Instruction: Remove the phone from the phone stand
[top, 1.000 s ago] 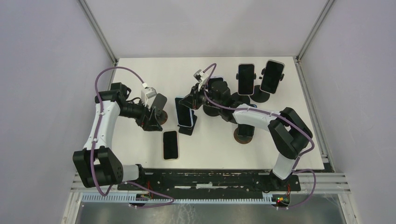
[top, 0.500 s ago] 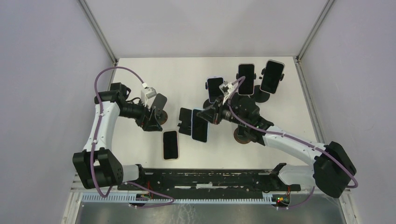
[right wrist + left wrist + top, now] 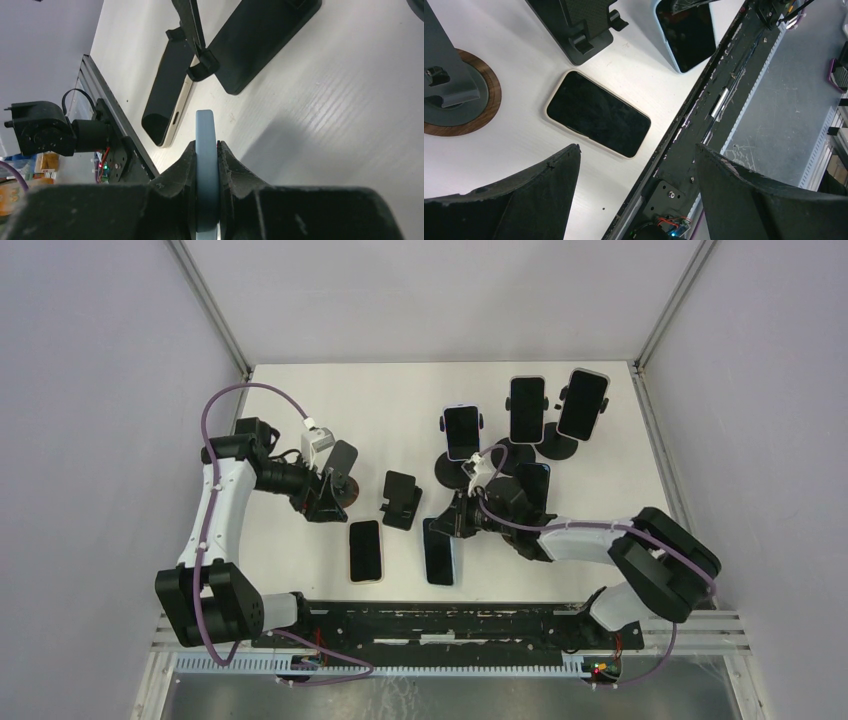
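Observation:
My right gripper [image 3: 458, 521] is shut on the top edge of a blue-cased phone [image 3: 440, 551], held low over the table's near part. The right wrist view shows the phone's edge [image 3: 206, 150] clamped between both fingers. The black phone stand [image 3: 402, 499] it came from stands empty, just behind. A cream-cased phone [image 3: 366, 550] lies flat to the left of the blue one. My left gripper [image 3: 322, 502] is open and empty beside a wood-based stand [image 3: 341, 476]. Its wrist view shows the cream phone [image 3: 596, 114] below the open gripper [image 3: 636, 150].
Three phones sit on stands at the back: one [image 3: 460, 430], one [image 3: 526, 408] and one [image 3: 584, 402]. Another dark phone [image 3: 533, 481] stands behind my right arm. The black rail [image 3: 450, 620] runs along the table's near edge.
My right arm has carried the blue phone off the black stand, toward the near edge and down beside the cream phone. The left arm has not moved.

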Controlling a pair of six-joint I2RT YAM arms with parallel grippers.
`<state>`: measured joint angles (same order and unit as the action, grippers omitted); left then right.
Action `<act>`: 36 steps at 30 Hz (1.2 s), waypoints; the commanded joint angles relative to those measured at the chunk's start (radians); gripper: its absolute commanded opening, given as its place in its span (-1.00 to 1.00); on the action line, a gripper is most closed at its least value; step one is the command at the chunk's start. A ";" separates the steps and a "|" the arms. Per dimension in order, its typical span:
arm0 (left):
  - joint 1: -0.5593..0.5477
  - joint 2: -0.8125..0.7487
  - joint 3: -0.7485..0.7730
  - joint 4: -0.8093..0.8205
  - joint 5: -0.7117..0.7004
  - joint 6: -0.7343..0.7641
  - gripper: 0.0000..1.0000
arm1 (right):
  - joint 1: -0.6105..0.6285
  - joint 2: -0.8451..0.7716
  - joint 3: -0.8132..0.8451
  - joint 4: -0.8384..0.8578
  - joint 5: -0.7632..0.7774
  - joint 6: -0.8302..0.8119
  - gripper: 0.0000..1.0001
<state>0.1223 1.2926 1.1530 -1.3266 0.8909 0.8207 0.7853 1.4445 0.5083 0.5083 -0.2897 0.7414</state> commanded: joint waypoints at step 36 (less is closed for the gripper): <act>-0.002 -0.029 0.039 -0.018 0.000 0.035 0.78 | 0.124 0.276 0.478 -0.245 0.318 -0.269 0.54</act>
<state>0.1223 1.2926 1.1530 -1.3334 0.8909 0.8211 0.9081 1.6756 0.9352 0.2203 0.1001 0.4908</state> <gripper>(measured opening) 0.889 0.812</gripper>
